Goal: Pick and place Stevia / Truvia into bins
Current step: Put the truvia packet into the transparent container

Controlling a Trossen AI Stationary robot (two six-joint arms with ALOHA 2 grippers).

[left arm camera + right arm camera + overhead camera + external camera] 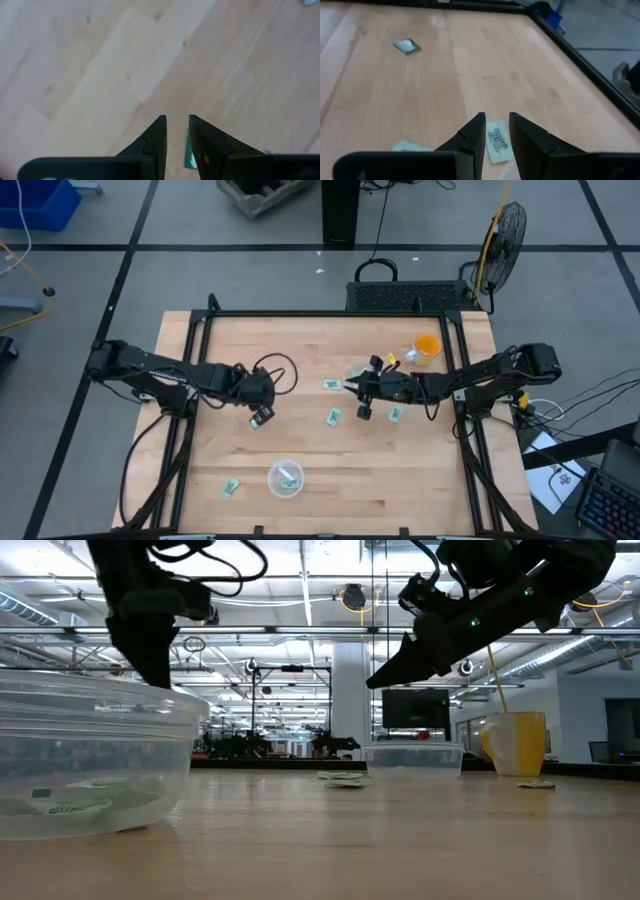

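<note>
Hovering over the middle of the table [420, 480], the right claw [352, 387] has its fingers drawn close with only a narrow slit between them, and nothing is pinched there. In its wrist view a Stevia sachet [498, 142] lies flat on the wood just beyond and between the fingertips [476, 126], so the claw seems lined up to straddle it for a pick. A second sachet [408, 46] lies well ahead of that claw. Just beside it, on its far side, stands one clear bowl [357, 370], with an orange cup [427, 346] farther off toward the arm's base; that nearness would make for a short carry.

The left claw [262, 418] hangs above bare wood, its fingers likewise nearly together. A green sachet edge [189, 154] peeks out under its fingertips [158, 131], but whether it is gripped or merely lying beneath cannot be told. The other bowl [285, 478] sits nearer the table's front edge from this claw and already holds a sachet [75, 802].
</note>
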